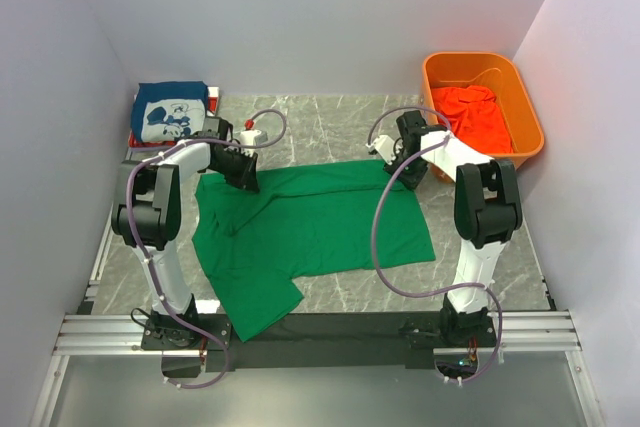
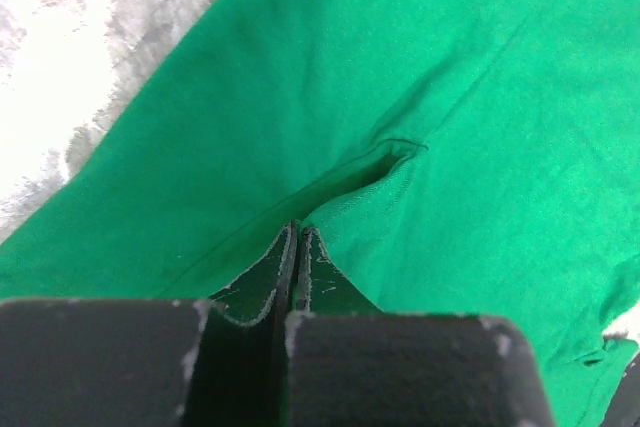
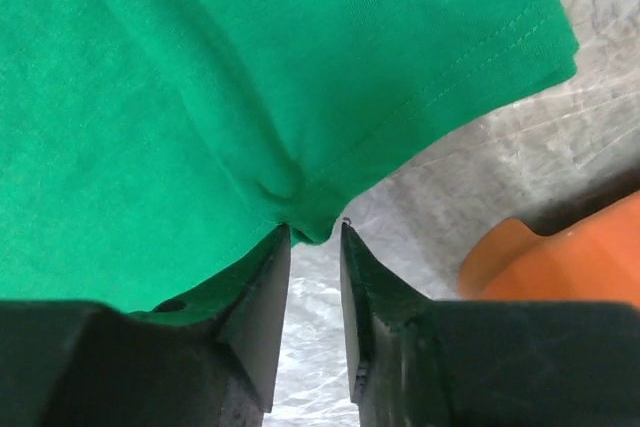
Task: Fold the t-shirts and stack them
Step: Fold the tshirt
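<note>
The bright green t-shirt [image 1: 310, 232] lies spread on the marble table, one sleeve hanging toward the near edge. My left gripper [image 1: 245, 175] is at its far left edge. In the left wrist view the jaws [image 2: 298, 232] are shut, pinching a ridge of green cloth [image 2: 450, 97]. My right gripper [image 1: 405, 162] is at the far right edge. Its jaws [image 3: 315, 230] stand slightly apart with the green hem [image 3: 200, 67] just touching the tips. The dark blue printed t-shirt [image 1: 172, 112] lies folded at the back left on a red one [image 1: 138, 139]. An orange-red t-shirt [image 1: 472, 112] lies in the bin.
The rigid orange bin [image 1: 530, 107] stands at the back right, close to my right gripper, and its corner shows in the right wrist view [image 3: 560, 257]. Walls enclose the table on the left, back and right. A metal rail [image 1: 320, 332] runs along the near edge.
</note>
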Controlling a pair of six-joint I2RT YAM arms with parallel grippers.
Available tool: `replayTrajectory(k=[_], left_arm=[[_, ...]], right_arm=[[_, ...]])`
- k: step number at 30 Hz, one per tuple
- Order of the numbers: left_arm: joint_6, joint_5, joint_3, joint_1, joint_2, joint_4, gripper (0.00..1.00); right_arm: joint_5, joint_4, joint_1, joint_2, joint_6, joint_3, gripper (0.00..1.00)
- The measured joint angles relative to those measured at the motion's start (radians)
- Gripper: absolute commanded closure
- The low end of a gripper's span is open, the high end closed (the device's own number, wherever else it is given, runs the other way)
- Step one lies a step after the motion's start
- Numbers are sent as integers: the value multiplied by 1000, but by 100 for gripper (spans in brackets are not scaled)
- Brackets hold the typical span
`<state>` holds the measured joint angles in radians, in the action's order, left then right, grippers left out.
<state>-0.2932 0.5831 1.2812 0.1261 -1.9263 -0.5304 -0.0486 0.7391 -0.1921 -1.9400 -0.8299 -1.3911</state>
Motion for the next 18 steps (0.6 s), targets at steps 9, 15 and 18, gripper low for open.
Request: replayTrajectory(k=[9, 15, 18], left_arm=[[-39, 91, -2, 0, 95, -77, 99], [-78, 139, -40, 27, 197, -135, 99], [-91, 145, -68, 56, 212, -155, 99]], right_arm=[[8, -19, -6, -10, -17, 0, 100], [10, -38, -5, -9, -25, 0, 100], [11, -48, -1, -6, -29, 0, 100]])
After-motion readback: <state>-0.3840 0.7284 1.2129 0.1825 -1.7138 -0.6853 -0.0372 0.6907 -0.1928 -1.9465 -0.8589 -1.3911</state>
